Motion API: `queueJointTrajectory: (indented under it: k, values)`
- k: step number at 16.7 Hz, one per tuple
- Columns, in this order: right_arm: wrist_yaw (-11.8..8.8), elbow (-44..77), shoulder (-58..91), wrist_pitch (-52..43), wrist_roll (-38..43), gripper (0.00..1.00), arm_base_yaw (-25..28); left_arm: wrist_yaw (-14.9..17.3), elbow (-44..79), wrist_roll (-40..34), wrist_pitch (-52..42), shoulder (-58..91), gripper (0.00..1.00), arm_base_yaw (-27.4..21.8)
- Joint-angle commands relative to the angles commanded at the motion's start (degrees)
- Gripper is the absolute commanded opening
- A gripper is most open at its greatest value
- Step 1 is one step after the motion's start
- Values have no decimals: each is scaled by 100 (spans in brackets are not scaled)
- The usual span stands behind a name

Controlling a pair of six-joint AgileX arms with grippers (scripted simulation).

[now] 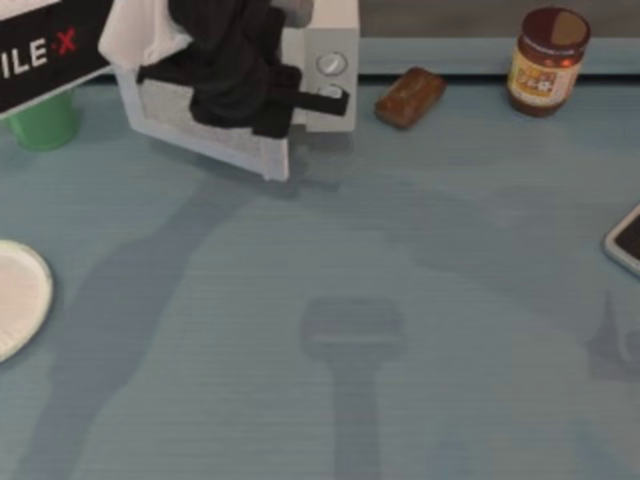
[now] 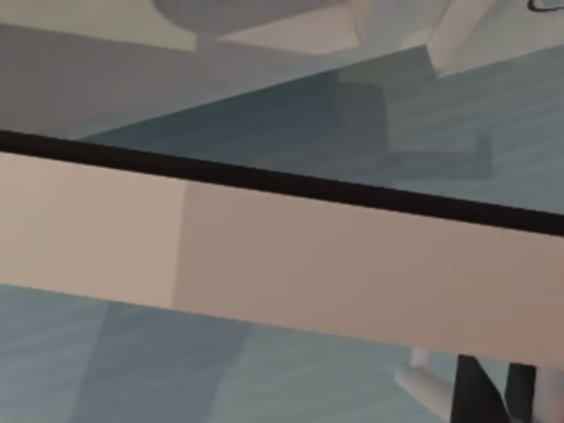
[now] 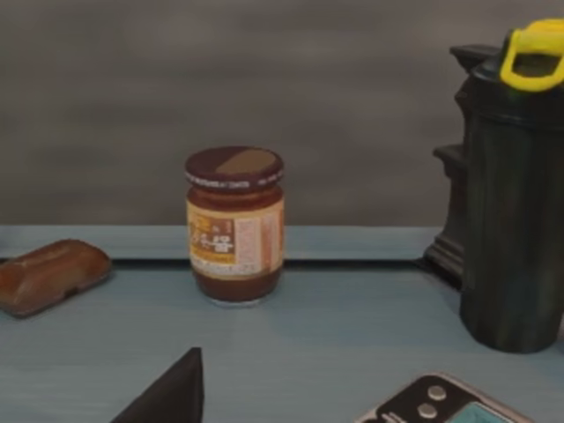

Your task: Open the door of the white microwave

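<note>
The white microwave (image 1: 335, 40) stands at the table's back, left of centre, with two round knobs on its panel (image 1: 331, 64). Its door (image 1: 205, 125), with the grey mesh window, stands swung out at an angle, its free end toward the table's front. My left arm reaches over the microwave from above. My left gripper (image 1: 287, 113) sits at the door's free end. In the left wrist view the door's edge (image 2: 352, 264) fills the middle, and the left gripper (image 2: 500, 398) is shut on the thin white bar handle (image 2: 427, 385). The right gripper (image 3: 176, 397) is parked off the table's right.
A brown bread loaf (image 1: 410, 97) and a brown jar (image 1: 547, 60) stand right of the microwave. A green cup (image 1: 42, 120) and a white plate (image 1: 15, 300) are at the left. A phone (image 1: 628, 240) lies at the right edge. A dark bottle (image 3: 515, 194) stands beyond it.
</note>
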Motion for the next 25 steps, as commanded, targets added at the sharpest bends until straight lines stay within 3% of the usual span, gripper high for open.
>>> queueJointTrajectory:
  k: [16,25]
  values:
    - [0,0,0,0,0,100,0,0,0,0,0,0,0,0]
    - [0,0,0,0,0,100,0,415,-628,719,205,-459,0,189]
